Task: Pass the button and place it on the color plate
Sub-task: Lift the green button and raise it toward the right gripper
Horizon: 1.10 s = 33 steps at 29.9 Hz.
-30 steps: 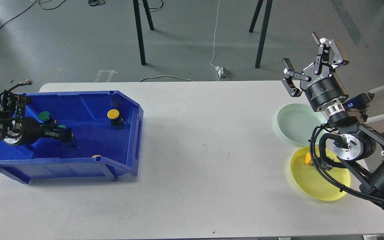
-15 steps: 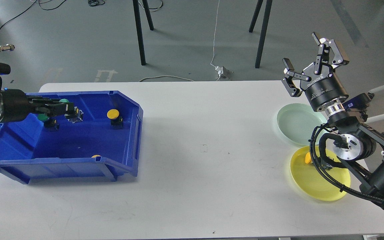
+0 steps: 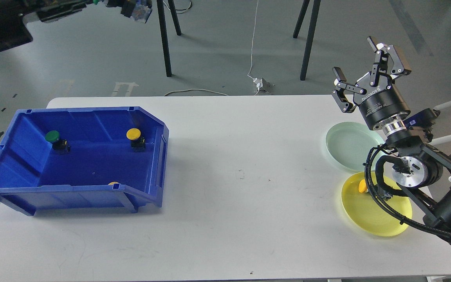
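Observation:
My left gripper (image 3: 120, 4) is at the top left edge of the head view, high above the table, shut on a green button (image 3: 136, 9) whose base sticks out past the fingers. The blue bin (image 3: 73, 191) holds a green button (image 3: 52, 136), a yellow button (image 3: 133, 134) and a yellow one (image 3: 112, 183) half hidden behind the front wall. My right gripper (image 3: 366, 66) is open and empty, raised above the pale green plate (image 3: 347, 145). The yellow plate (image 3: 366, 215) holds a yellow button (image 3: 362, 186), partly hidden by my arm's cables.
The white table (image 3: 241, 196) spans the view between bin and plates. My right arm (image 3: 417, 172) overhangs both plates at the right edge. Black stand legs (image 3: 165, 47) and a white cable (image 3: 253, 47) are on the floor behind the table.
My left gripper has lifted a green button out of the bin and risen up to the top left edge of the view. The right arm has barely moved.

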Each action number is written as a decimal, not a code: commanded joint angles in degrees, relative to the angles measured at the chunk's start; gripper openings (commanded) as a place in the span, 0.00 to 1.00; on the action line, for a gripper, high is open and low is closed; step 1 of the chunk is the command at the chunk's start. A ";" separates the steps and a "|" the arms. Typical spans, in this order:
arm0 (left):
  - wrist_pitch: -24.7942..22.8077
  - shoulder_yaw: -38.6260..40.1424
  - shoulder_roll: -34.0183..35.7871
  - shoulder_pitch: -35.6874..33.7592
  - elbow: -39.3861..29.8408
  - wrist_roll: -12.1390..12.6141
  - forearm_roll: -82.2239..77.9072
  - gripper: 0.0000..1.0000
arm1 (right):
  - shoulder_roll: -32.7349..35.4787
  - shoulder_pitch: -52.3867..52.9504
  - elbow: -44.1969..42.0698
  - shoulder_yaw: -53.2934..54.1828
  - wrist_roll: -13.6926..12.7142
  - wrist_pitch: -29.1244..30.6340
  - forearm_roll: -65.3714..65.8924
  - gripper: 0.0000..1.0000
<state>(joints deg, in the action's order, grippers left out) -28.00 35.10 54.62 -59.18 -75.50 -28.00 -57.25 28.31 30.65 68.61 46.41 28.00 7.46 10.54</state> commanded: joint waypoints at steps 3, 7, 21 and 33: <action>0.00 -0.20 -20.57 -0.67 12.89 0.00 1.36 0.30 | 3.24 0.29 0.03 0.26 0.00 0.18 0.01 0.96; 0.00 0.06 -32.09 -1.90 20.20 0.00 1.53 0.30 | 4.38 0.29 0.12 -0.09 0.00 0.36 0.09 0.96; 0.00 -6.27 -45.92 0.20 32.78 0.00 1.44 0.32 | 3.69 4.32 1.26 -3.95 0.00 2.55 4.74 0.96; 0.00 -6.44 -46.01 0.20 32.87 0.00 1.44 0.32 | -3.61 12.59 -1.20 -15.65 0.00 2.47 5.19 0.95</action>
<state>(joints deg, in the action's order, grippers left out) -28.00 28.68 8.62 -58.98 -42.62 -28.00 -55.81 26.12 43.04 67.68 30.99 28.00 9.95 15.74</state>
